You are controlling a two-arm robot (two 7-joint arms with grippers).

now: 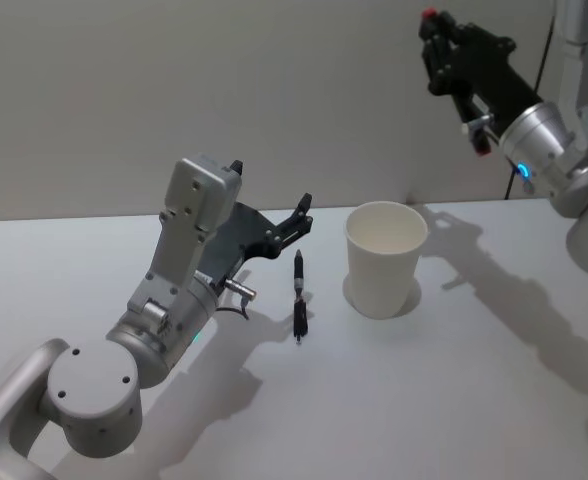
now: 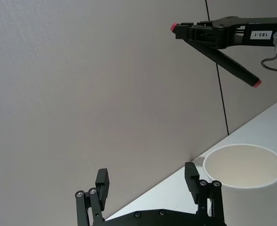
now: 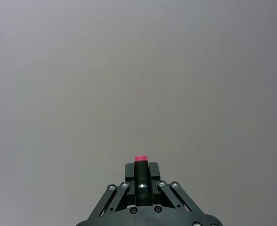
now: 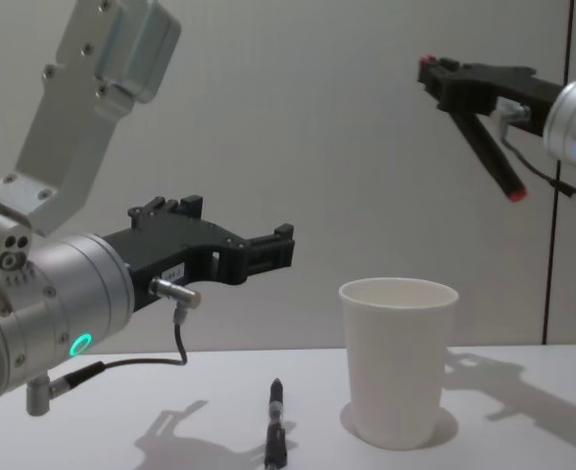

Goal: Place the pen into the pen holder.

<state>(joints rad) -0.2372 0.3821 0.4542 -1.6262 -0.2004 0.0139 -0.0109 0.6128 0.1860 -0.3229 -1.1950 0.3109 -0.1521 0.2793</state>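
The right gripper (image 1: 436, 30) hangs high and to the right of the paper cup (image 1: 384, 262), its jaws pressed onto a black pen with red ends (image 4: 491, 152). It grips the pen near the upper end, so the rest slants down and away from the fingers. This pen is well above the cup's rim and off to one side, not over the mouth.

A second, plain black pen (image 1: 299, 292) lies flat on the white table (image 1: 494, 400), near the cup on its left and apart from it. The left gripper (image 1: 296, 220) hovers above the table just left of that pen, jaws spread and holding nothing (its wrist camera looks across at the cup's open rim).

The step in hand looks like the carry — one pen is lifted but not yet delivered. The next move calls for bringing the right gripper across until the pen's lower end hangs over the mouth, tipping it nearer upright, lowering it inside and only then letting go — the light cup could tip if the pen knocks the rim.
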